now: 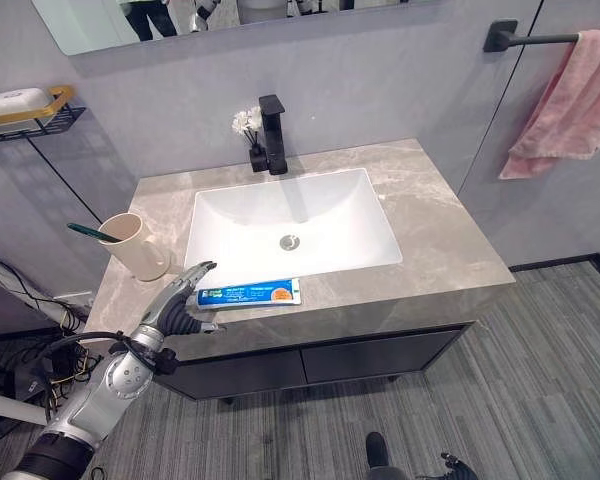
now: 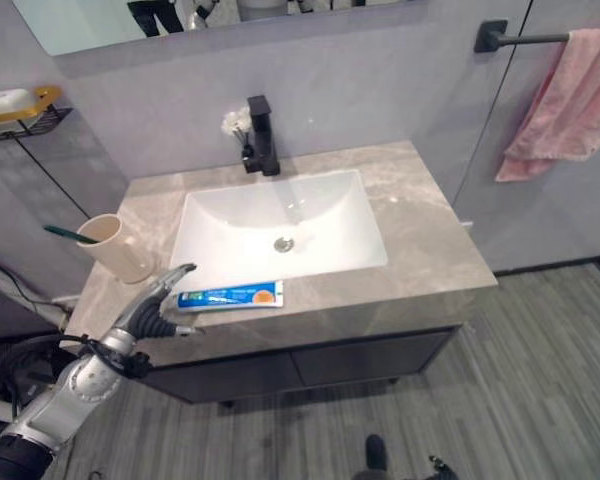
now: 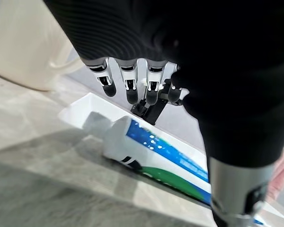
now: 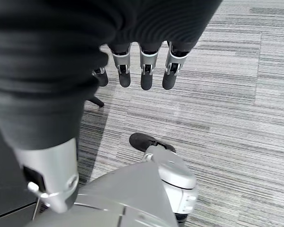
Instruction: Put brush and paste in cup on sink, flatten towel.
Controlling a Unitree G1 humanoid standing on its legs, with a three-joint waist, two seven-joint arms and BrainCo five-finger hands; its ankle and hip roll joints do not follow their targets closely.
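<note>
The grey stone counter [image 1: 435,235] carries a white sink [image 1: 350,215] in its middle, with a black faucet [image 1: 272,133] behind the basin. On the wall to the right, a pink towel [image 1: 570,100] hangs bunched and uneven over a black bar [image 1: 525,40]. Near the counter's left edge stands a cream cup [image 1: 135,245], and the toothbrush [image 1: 85,232] already sits inside it, its handle sticking out to the left. The toothpaste tube [image 1: 250,293] lies flat on the counter's front strip, just before the basin. The left hand [image 1: 180,300] is right at the tube's left end, fingers relaxed and straight, grasping nothing. The right hand [image 4: 142,71] hangs over the striped grey floor [image 4: 236,109], fingers loose, also holding nothing.
</note>
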